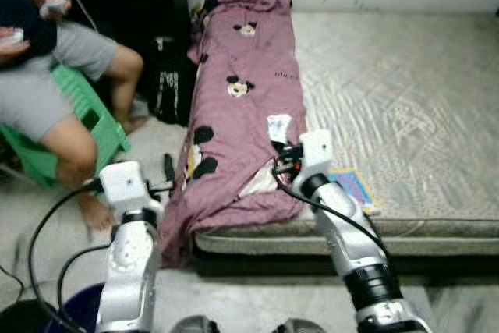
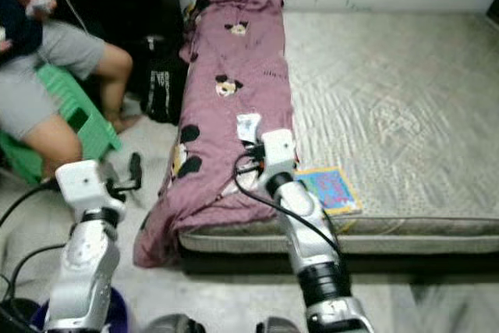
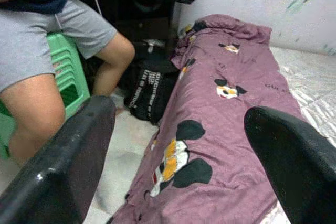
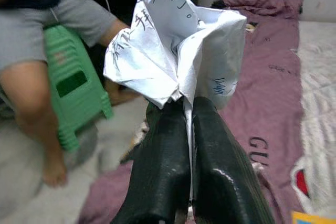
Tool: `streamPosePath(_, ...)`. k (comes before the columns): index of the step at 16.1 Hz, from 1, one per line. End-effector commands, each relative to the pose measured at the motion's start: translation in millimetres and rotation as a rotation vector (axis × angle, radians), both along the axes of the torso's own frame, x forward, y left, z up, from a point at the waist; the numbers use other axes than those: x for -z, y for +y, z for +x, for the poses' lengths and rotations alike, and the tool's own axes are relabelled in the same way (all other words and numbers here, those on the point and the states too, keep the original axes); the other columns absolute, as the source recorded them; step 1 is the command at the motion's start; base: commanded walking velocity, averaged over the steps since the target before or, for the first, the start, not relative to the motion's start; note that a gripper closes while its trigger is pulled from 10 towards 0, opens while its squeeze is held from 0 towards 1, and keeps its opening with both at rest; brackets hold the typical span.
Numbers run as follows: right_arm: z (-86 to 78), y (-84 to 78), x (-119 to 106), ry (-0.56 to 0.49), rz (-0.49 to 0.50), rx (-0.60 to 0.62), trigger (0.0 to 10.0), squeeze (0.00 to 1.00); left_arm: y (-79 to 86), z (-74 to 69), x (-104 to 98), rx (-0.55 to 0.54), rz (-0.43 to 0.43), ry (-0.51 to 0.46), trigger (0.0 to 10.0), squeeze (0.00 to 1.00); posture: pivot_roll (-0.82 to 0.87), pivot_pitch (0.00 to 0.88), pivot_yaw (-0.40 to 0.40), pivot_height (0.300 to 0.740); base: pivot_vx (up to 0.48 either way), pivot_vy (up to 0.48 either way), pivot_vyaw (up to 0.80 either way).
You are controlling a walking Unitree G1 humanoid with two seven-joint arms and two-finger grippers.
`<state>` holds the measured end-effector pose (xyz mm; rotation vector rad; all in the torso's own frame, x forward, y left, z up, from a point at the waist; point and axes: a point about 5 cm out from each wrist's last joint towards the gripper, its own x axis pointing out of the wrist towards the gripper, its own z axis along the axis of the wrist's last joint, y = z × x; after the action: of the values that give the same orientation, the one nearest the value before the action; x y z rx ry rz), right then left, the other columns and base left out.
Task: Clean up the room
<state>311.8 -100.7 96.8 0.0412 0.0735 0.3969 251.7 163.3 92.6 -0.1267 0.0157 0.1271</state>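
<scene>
My right gripper (image 4: 188,106) is shut on a crumpled white sheet of paper (image 4: 178,45) with handwriting on it. In the eye views that paper (image 1: 278,126) hangs over the front part of a purple cartoon-mouse blanket (image 1: 245,76), which lies along the left side of a grey mattress (image 1: 390,99). My left gripper (image 3: 178,150) is open and holds nothing. It hovers over the floor, just left of the blanket's drooping corner (image 1: 168,171).
A colourful book (image 1: 355,189) lies at the mattress's front edge, right of my right arm. On the left a person (image 1: 54,76) sits on a green stool (image 1: 93,118). A black bag (image 1: 168,76) stands between stool and bed. A blue bin (image 1: 78,302) is by my left side.
</scene>
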Motion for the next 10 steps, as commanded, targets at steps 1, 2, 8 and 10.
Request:
streamPosePath(1, 1.4, 7.3, -6.4, -0.03, 0.003, -0.028, 10.0, 0.0, 1.4, -2.1, -7.4, 0.044, -0.051, -0.051, 10.0, 0.0, -0.06, 0.014, 0.002, 0.74, 0.0, 0.0, 0.8)
streamPosePath(2, 1.3, 7.8, -6.2, -0.029, 0.003, -0.029, 10.0, 0.0, 2.4, -2.7, -6.6, 0.023, -0.015, -0.038, 10.0, 0.0, -0.06, 0.014, 0.002, 0.74, 0.0, 0.0, 0.8)
streamPosePath(8, 3.5, 7.5, -6.8, -0.029, 0.003, -0.029, 10.0, 0.0, 1.2, -0.1, -6.7, 0.024, -0.01, -0.046, 10.0, 0.0, -0.06, 0.009, -0.004, 0.74, 0.0, 0.0, 0.8)
streamPosePath(10, 3.7, 7.9, -6.7, -0.029, 0.003, -0.028, 10.0, 0.0, 3.6, -0.8, -5.6, 0.005, -0.009, -0.037, 10.0, 0.0, -0.06, 0.01, -0.006, 0.74, 0.0, 0.0, 0.8)
